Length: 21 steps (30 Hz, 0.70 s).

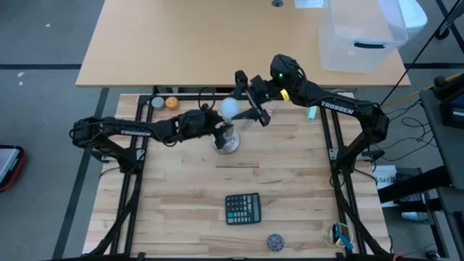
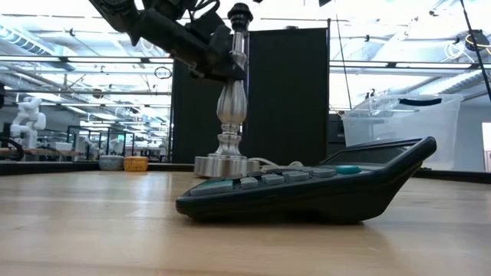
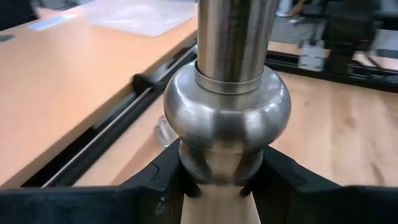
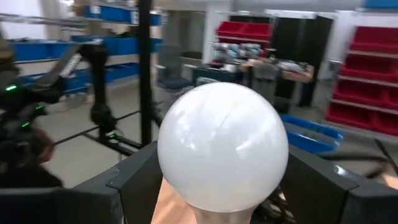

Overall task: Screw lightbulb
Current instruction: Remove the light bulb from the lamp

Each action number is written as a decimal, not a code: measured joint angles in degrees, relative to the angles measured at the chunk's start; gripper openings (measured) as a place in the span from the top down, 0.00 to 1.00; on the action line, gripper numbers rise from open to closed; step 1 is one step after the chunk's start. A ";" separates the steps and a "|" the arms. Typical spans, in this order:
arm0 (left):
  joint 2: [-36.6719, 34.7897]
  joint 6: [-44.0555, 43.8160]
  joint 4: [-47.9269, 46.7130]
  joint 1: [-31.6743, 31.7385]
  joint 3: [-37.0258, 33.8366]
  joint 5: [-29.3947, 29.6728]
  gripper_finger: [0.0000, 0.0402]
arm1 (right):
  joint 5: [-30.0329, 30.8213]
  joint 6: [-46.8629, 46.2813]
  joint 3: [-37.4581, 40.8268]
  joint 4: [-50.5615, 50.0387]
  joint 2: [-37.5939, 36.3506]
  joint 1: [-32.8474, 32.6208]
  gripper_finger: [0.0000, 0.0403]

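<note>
A silver metal stand [image 1: 228, 141] rests on its round base [image 2: 225, 165] at mid-table, its dark socket top [image 2: 241, 11] bare in the low view. My left gripper [image 1: 216, 134] reaches in from the table's left and is shut on the stand's stem. The frosted white lightbulb [image 1: 230, 109] sits in my right gripper [image 1: 239, 107], which comes from the far right. The bulb is up in the air by the stand's far side and is out of the low view. My left gripper pinches the stand's narrow neck [image 3: 221, 171], just under the round bulge [image 3: 227, 106], between its two fingers [image 3: 165, 183]. The fingers come from the table's left, slanting slightly down and lying across the upright stem. The stand stays upright on the table. My right gripper holds the lightbulb's white globe [image 4: 222, 146] between its two fingers [image 4: 134, 180], one on each opposite side. The fingers reach in about level from the table's right. The bulb is lifted clear; its screw base is hidden behind the globe.
A dark calculator [image 1: 243, 209] lies toward the near edge, with a small dark ball [image 1: 275, 241] on its near side. An orange cylinder [image 1: 171, 102] sits at the far left. A clear plastic bin [image 1: 359, 36] stands on the separate table [image 1: 217, 43] behind.
</note>
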<state>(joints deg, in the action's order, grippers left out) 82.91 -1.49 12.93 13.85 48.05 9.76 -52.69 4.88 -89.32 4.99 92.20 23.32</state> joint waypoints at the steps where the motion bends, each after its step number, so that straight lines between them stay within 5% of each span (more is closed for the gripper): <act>1: 0.00 -0.48 -0.32 0.00 0.00 0.93 0.66 | 1.13 -0.42 0.00 -0.08 0.00 0.28 0.31; 21: 0.10 -3.83 -1.90 -0.52 -0.13 3.81 0.66 | 34.28 -5.18 -0.02 -30.52 -8.87 2.42 0.31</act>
<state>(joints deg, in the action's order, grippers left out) 83.01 -5.32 11.03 13.32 47.92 13.57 -18.41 -0.30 -89.34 -25.54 83.33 25.74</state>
